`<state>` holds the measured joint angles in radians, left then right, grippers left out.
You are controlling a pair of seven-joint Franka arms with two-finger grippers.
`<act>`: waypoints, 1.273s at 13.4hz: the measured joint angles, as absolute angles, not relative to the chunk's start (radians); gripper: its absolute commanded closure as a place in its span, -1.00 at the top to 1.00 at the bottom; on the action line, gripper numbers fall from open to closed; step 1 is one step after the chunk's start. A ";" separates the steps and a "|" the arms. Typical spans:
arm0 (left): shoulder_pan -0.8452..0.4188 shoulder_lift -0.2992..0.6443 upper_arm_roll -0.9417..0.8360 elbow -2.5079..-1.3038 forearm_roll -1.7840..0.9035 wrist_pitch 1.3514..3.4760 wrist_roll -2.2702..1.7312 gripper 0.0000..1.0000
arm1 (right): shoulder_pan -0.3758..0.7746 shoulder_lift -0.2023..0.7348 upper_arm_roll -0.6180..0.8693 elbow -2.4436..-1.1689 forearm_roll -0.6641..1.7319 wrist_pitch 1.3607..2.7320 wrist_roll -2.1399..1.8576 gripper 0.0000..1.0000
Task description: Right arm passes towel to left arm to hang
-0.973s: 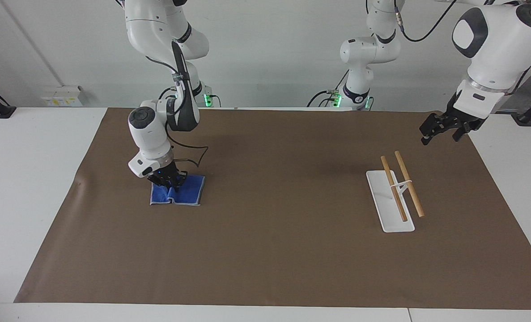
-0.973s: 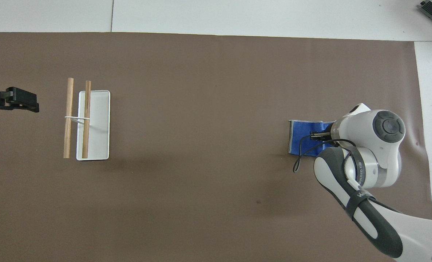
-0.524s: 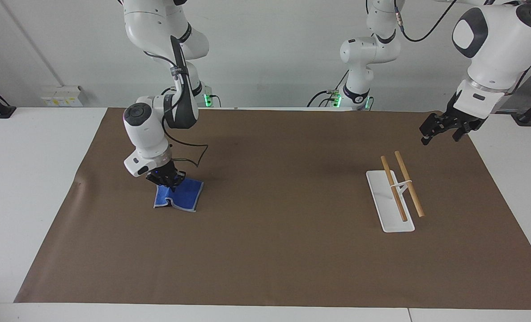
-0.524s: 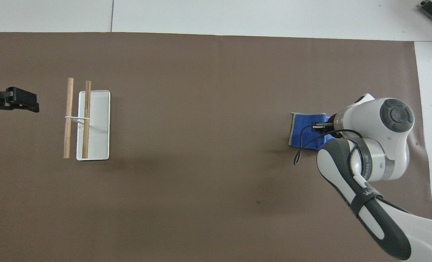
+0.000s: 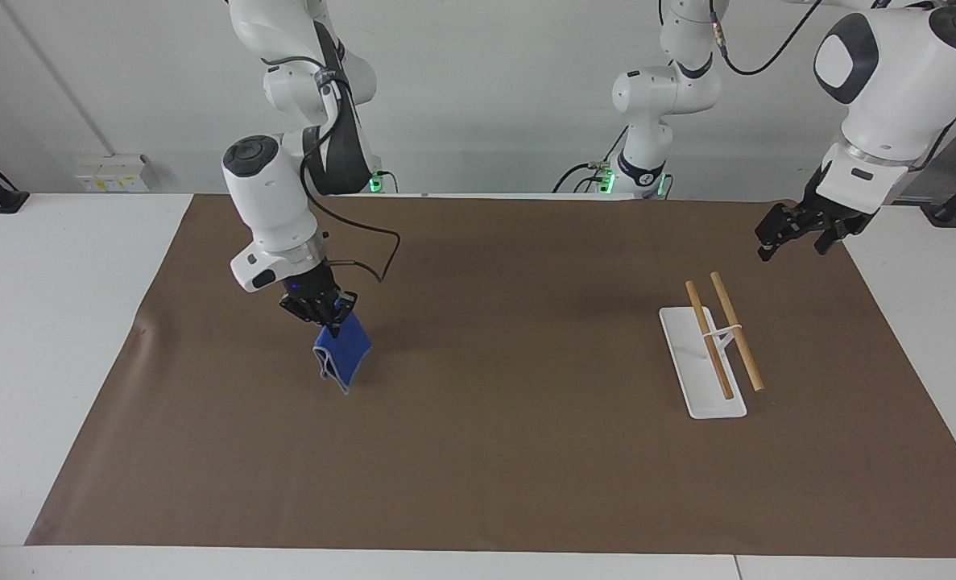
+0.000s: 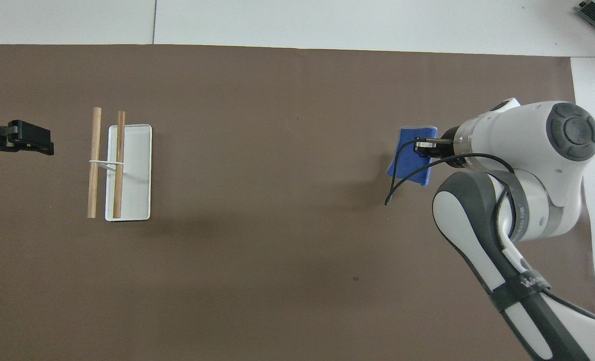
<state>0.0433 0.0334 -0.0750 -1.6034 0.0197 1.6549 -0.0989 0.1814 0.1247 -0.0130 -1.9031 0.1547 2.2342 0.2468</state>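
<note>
— brown paper [image 5: 526, 451] covers most of a white table [image 5: 59, 322], with a pale wall past the robots; what's on it?

— toward the left arm's end stands a rack [image 5: 707, 354]: a flat white base [image 6: 134, 170] with two wooden bars [image 6: 107, 163] held above it on a thin white stand; the bars run away from the robots.

— and the towel?

— the towel [image 5: 342, 352] is off the paper; it hangs bunched and tilted from the right gripper [image 5: 323, 312], its lower corner just above the paper, toward the right arm's end of the table.

— so the claw is closed on it?

— yes, the fingers pinch the towel's top edge; a loose black cable [image 6: 402, 175] loops from the right arm [image 5: 272, 201] at the wrist, and the gripper points down.

— the other arm?

— the left arm [image 5: 880, 97] waits; its left gripper [image 5: 796, 234] hangs over the paper's edge at its own end, well apart from the rack, fingers spread open, holding nothing.
</note>
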 measured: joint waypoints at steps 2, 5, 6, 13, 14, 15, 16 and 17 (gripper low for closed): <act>0.043 0.030 -0.077 -1.604 0.020 1.643 -0.099 1.00 | 0.182 0.124 0.007 -1.837 0.263 2.220 0.252 -1.00; 0.039 0.022 -0.083 -1.604 0.019 1.610 -0.100 1.00 | 0.183 0.125 0.015 -1.781 0.542 2.221 0.260 -1.00; 0.038 0.020 -0.088 -1.605 0.012 1.609 -0.119 1.00 | 0.189 0.125 0.015 -1.776 0.636 2.230 0.271 -1.00; -0.025 0.016 -0.160 -1.611 -0.165 1.701 -0.698 1.00 | 0.418 0.183 0.020 -1.779 1.050 2.545 0.506 -1.00; -0.030 0.016 -0.186 -1.617 -0.180 1.747 -0.806 1.00 | 0.433 0.194 0.020 -1.779 1.148 2.572 0.507 -1.00; -0.036 0.015 -0.209 -1.627 -0.189 1.799 -0.903 1.00 | 0.442 0.199 0.020 -1.779 1.232 2.588 0.507 -1.00; -0.041 0.015 -0.232 -1.644 -0.197 1.858 -0.995 1.00 | 0.453 0.202 0.020 -1.779 1.296 2.604 0.507 -1.00; -0.047 0.015 -0.253 -1.664 -0.203 1.920 -1.084 1.00 | 0.469 0.204 0.020 -1.779 1.343 2.624 0.507 -1.00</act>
